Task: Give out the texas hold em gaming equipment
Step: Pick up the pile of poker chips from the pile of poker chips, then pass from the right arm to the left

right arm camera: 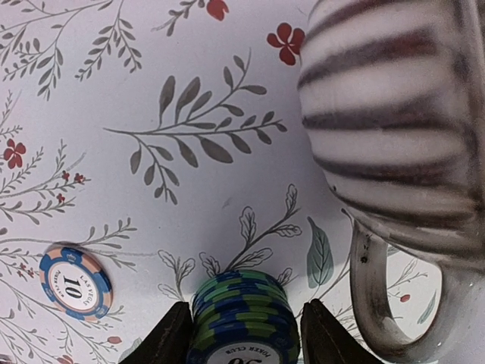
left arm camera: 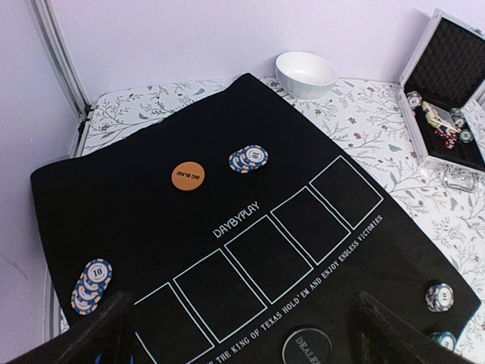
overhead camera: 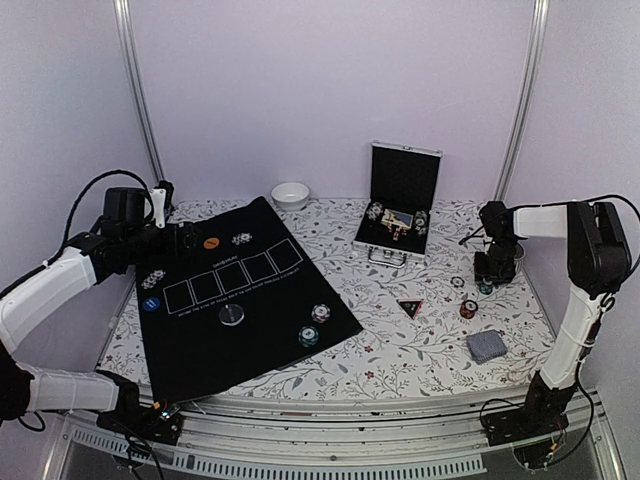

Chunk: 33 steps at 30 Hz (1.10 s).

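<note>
The right arm's jaws stand half closed and pinch a green-and-blue chip stack (right arm camera: 242,318) from both sides, with a dark finger (right arm camera: 173,337) pressed to each flank. The stack stands on the flowered bench (overhead camera: 400,350), toward its right rear. Near it in the wrist view a single blue "10" chip (right arm camera: 74,282) lies flat, apart from the stack. On the stack's other side is a striped rounded vessel (right arm camera: 394,114) with a loop handle; I cannot tell more exactly what it is.

The left arm's jaws are spread wide with nothing between them, and they hang over the left edge of the black mat (left arm camera: 151,227). On the mat an orange Big Blind button (left arm camera: 187,176) lies just beside a small fan of blue chips (left arm camera: 248,158). A second fan of chips (left arm camera: 92,285) sits at the mat's left side. Five outlined card boxes run across the middle, with the round grey dealer button (overhead camera: 232,315) on their near side. Two more chip piles (overhead camera: 320,313) (overhead camera: 308,336) sit close together at the mat's right corner.

Off the mat, the black-red triangular marker (overhead camera: 410,307) lies on the bench, with a red chip pile (overhead camera: 468,309) near it on the right. The card deck (overhead camera: 487,346) lies face down nearer the front. The open case (overhead camera: 400,200) stands at the back and holds more chips. The white bowl (overhead camera: 290,195) stands beyond the mat's far corner.
</note>
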Each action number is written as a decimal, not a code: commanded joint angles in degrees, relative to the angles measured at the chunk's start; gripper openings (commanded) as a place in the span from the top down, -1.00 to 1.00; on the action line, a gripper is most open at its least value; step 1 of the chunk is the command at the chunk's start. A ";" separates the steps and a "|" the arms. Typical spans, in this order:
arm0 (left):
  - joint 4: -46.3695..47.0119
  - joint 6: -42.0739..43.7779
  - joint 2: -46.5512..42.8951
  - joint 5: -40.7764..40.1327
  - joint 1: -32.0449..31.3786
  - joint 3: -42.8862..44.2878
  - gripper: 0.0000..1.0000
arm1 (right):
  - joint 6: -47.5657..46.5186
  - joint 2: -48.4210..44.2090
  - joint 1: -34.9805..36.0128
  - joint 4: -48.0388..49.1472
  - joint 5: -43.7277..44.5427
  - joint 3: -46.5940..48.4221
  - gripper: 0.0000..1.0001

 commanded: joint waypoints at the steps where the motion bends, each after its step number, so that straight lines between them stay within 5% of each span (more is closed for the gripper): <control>1: 1.01 0.80 0.07 -0.32 0.48 -0.60 -0.96 | -0.42 0.51 -0.58 0.62 -0.80 -0.71 0.04; 11: 1.01 0.78 0.09 -0.41 0.42 -0.52 -0.96 | -1.12 -1.28 -0.67 -1.58 -0.49 0.05 0.89; 24: 1.01 0.80 0.16 -0.44 0.40 -0.52 -0.96 | -2.18 -7.52 3.84 -10.40 0.19 7.39 0.94; 33: 1.79 -1.93 -0.69 9.65 0.43 0.67 -0.96 | -4.16 -3.98 26.37 -18.88 0.36 22.79 0.95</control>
